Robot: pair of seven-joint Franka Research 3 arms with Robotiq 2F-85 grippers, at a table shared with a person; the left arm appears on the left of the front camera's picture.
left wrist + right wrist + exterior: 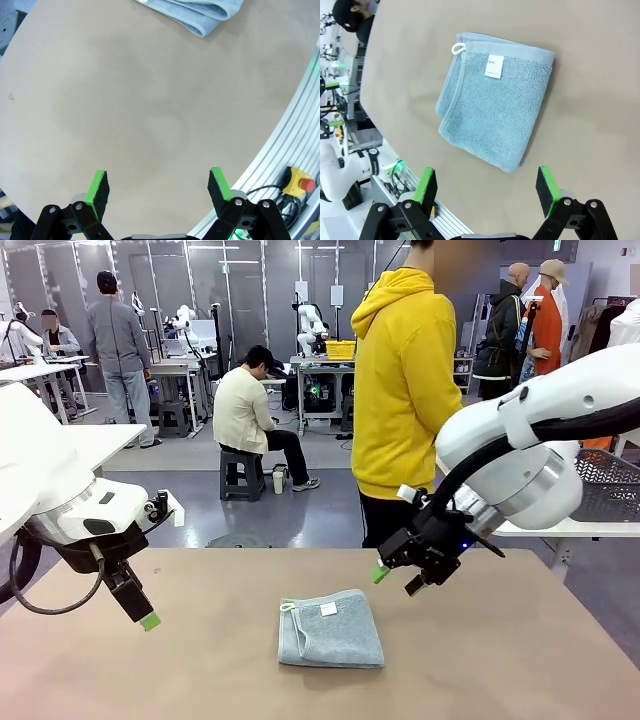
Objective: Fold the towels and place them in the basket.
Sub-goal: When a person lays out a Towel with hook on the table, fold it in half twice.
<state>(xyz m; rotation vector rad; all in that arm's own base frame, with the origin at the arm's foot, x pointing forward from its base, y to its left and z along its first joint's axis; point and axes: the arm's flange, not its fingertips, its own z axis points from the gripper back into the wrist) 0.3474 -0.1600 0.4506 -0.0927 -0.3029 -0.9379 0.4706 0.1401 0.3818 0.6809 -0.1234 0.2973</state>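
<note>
Right wrist view: grey-blue towel [492,107] folded flat, white label [494,66] up; left pincer [158,174] and right pincer [485,171] gape empty.

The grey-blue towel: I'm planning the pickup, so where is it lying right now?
The towel lies folded near the middle of the table in the front view, between the left gripper and right gripper, nearer the right one.

Wide-spread tool [159,175] over table [125,115], folded towel [200,12] beyond
</note>
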